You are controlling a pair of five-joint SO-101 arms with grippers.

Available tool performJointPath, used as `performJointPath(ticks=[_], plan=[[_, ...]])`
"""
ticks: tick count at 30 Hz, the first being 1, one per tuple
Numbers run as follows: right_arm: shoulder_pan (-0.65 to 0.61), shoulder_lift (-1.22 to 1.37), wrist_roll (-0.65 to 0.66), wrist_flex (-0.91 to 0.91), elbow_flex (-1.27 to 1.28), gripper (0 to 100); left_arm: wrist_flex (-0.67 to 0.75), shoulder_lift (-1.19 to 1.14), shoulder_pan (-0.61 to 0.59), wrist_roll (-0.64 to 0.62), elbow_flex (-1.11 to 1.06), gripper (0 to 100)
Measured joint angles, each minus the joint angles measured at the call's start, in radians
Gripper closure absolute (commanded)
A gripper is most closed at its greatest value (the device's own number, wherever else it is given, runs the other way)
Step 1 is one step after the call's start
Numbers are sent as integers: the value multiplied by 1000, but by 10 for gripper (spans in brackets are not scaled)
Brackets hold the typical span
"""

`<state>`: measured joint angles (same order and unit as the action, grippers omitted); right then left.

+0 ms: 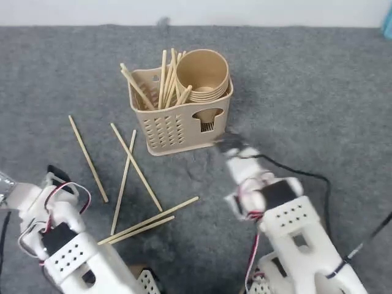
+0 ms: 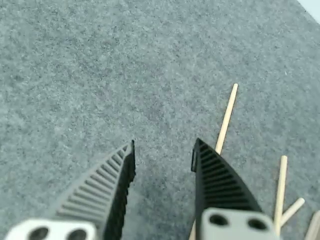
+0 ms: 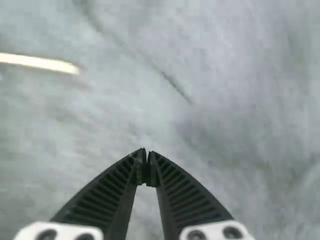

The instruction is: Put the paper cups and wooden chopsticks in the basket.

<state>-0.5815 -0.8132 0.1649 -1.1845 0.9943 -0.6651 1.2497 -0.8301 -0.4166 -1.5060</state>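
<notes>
Clearly the cups are done: the paper cups [image 1: 202, 73] sit stacked inside the basket [image 1: 177, 131], with several chopsticks already stood in it. What remains is the loose wooden chopsticks [image 1: 136, 166], five by my count. They lie scattered on the grey mat [image 1: 318, 92] in front of the basket and off toward its left-arm side. Your left gripper [image 2: 165, 145] hangs over the mat with its jaws well apart and nothing between them. One chopstick [image 2: 226, 120] lies just beside one finger, outside the gap; it is probably the stick farthest from the basket. Shift sideways until that stick runs across the gap rather than along a finger. Then come down so both tips meet the mat on either side of it before you close. Take it near its middle so it does not swing when lifted, and tip it upright over the basket's open compartment. Your right gripper [image 3: 146, 152] is pinched closed on nothing, just in front of the basket's near corner; keep it out of the left arm's path.
</notes>
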Motion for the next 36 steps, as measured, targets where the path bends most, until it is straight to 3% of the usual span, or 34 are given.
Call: performJointPath(ticks=[7, 12, 19, 26, 36], plan=[[-284, 6, -137, 147, -78, 985, 0, -21, 0, 0, 5, 817], [-351, 146, -213, 376, -78, 983, 21, -189, -40, -2, 87, 817], [-433, 531, -218, 646, -127, 897, 126, -523, -81, -26, 222, 817], [-445, 908, -221, 681, -311, 897, 163, -816, -87, -77, 367, 818], [-446, 928, -221, 618, -374, 897, 164, -873, -89, -81, 400, 818]])
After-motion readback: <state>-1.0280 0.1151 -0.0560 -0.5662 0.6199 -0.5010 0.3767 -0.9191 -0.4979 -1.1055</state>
